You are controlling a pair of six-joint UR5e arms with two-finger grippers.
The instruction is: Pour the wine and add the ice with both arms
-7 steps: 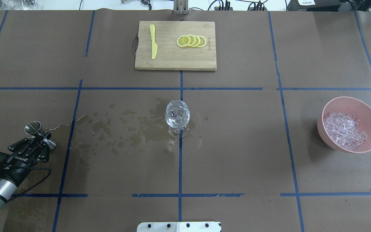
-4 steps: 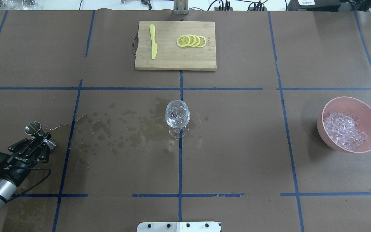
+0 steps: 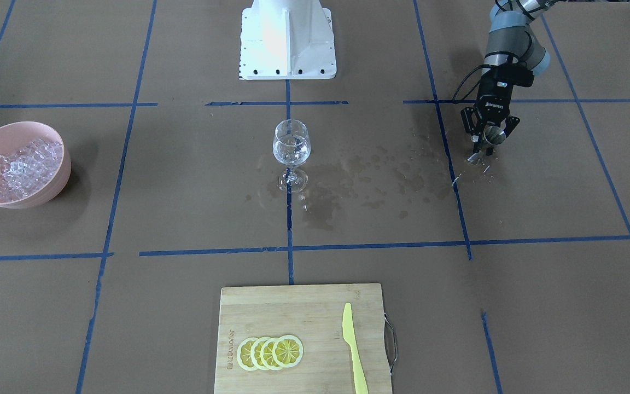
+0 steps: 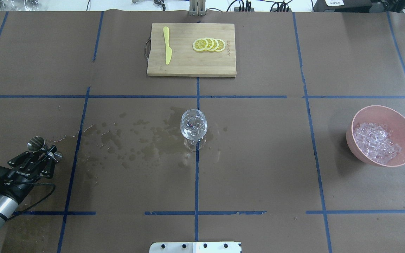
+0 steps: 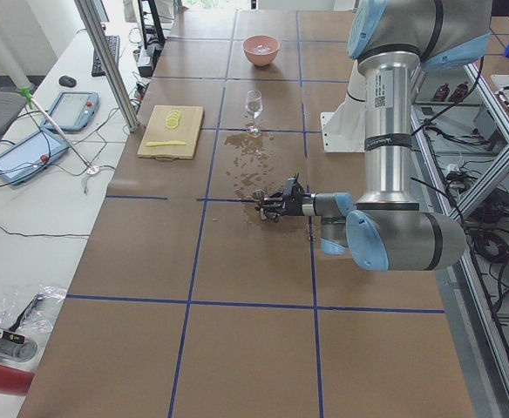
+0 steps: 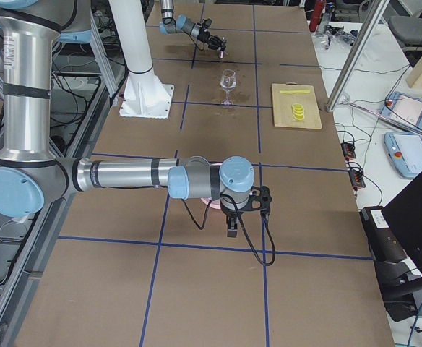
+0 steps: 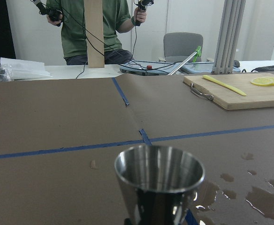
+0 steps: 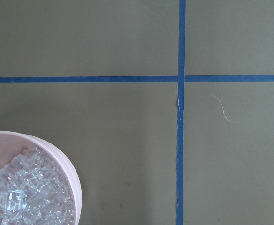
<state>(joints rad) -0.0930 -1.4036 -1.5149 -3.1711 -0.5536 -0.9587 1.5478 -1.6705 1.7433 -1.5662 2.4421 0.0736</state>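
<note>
Our left gripper [image 4: 49, 152] is releasing the small steel double-cone jigger [image 4: 36, 143], with the wine [image 3: 291, 155] in the clear stemmed glass [image 4: 193, 123] well beyond its fingertips, while our right gripper [image 6: 230, 225], wide open, hangs above the ice cubes [image 4: 376, 144] in the pink bowl [image 4: 350, 137], and letting go at a tilt could topple the jigger.

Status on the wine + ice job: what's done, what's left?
Looks done: the pour. The wine glass seems to hold a little clear liquid, and wet splashes lie beside it.
In hand: the left gripper is letting go of the metal jigger, low at the table's left side.
Left: the ice is heaped in the pink bowl, with none clearly in the glass. The right arm is by the bowl.
</note>
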